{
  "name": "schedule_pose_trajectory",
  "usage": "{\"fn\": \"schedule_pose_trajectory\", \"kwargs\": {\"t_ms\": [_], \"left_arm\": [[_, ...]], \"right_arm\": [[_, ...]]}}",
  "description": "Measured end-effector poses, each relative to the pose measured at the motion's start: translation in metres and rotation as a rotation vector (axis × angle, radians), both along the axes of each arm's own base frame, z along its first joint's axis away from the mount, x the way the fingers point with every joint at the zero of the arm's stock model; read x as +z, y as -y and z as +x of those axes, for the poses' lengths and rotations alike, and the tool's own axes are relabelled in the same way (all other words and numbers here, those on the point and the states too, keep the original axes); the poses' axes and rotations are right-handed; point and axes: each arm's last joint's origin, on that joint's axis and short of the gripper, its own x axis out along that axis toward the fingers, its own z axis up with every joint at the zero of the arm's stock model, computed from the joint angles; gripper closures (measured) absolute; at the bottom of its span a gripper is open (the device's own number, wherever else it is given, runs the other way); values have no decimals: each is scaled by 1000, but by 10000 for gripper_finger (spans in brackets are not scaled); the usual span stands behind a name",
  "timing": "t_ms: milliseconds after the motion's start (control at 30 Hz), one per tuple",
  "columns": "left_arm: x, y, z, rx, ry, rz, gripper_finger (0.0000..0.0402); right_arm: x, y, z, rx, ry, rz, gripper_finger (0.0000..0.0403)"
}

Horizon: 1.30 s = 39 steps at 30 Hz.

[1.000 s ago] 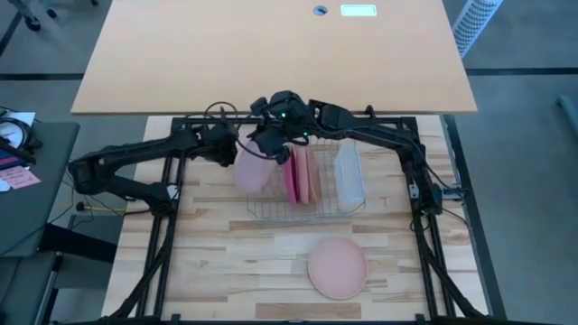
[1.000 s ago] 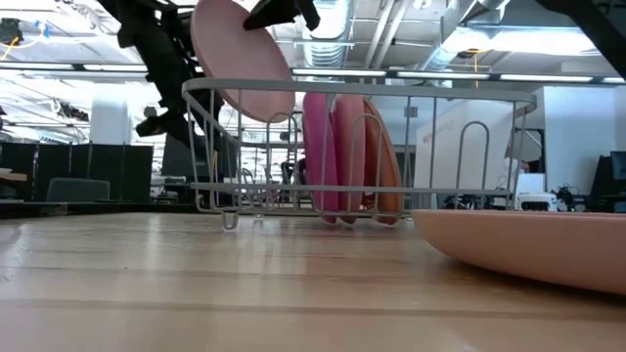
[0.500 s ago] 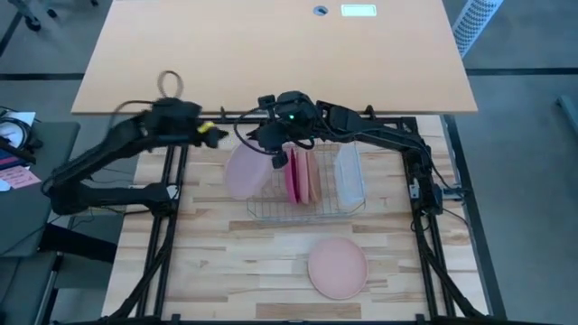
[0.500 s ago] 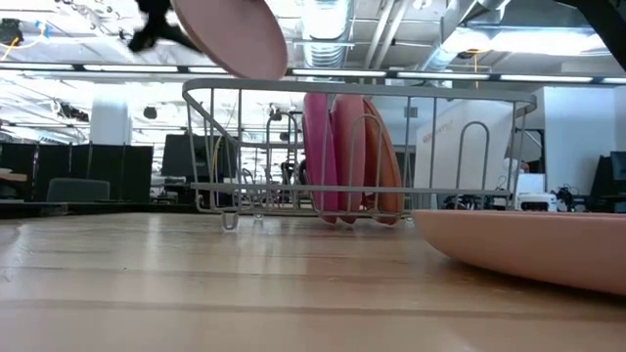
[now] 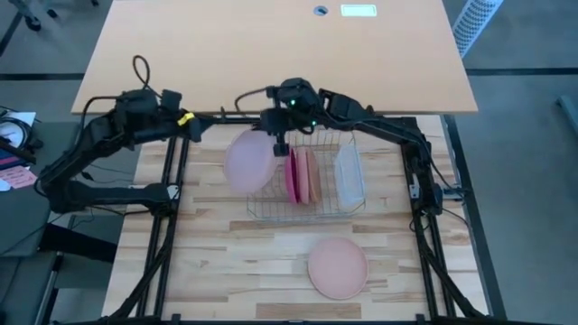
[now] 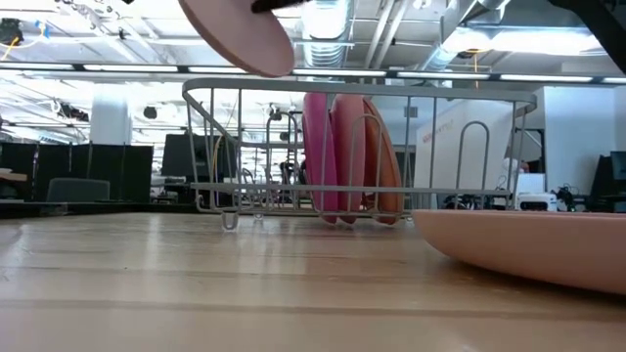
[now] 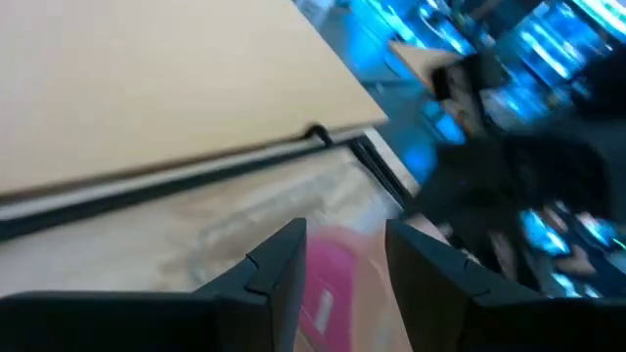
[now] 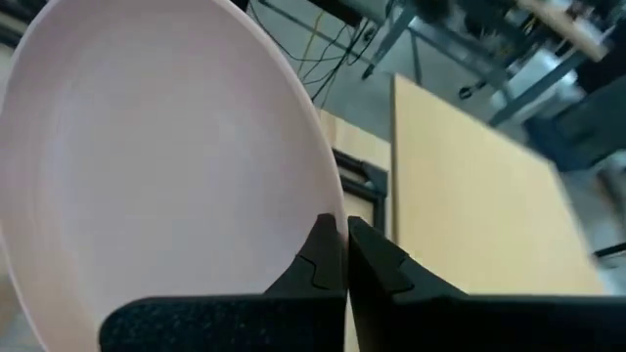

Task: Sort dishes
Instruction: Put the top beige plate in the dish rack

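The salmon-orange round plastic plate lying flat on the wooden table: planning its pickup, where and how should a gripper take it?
Grip the salmon-orange round plastic plate at its raised rim, coming from above with one finger inside, one outside. It lies flat, so only the rim offers an edge.

The pale pink round plastic plate (image 8: 156,166) is showing a smooth, matt face with a soft sheen near its rim. The salmon-orange round plastic plate (image 5: 338,268) is looking equally smooth and matt. The thin grey wire metal rack (image 6: 362,147) is glinting faintly along its rods. The pale wooden plank table (image 6: 245,284) is showing visible grain under a satin finish. The translucent rectangular plastic tub (image 5: 349,175) is looking cloudy and slightly glossy.
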Motion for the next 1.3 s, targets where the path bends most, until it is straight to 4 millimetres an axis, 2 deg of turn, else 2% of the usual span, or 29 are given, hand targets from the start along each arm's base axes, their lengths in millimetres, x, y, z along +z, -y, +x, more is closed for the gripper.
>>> {"fn": "schedule_pose_trajectory", "kwargs": {"t_ms": [167,333,567,867,1100,1300], "left_arm": [[5,6,7,-65,52,-35,250],[11,11,17,-84,24,26,244],[-2,15,42,-72,-162,51,231],[-10,16,78,10,-337,209,227],[-26,13,104,12,-434,221,267],[-29,17,109,44,-458,245,328]], "right_arm": [[-1,19,-6,-59,3,75,401],[-1,29,-9,-112,3,80,401],[-1,29,-9,-153,-2,57,401],[-3,24,-9,-193,-34,36,401],[-6,21,-9,-197,-69,36,398],[-9,19,-11,-217,-105,25,398]]}}
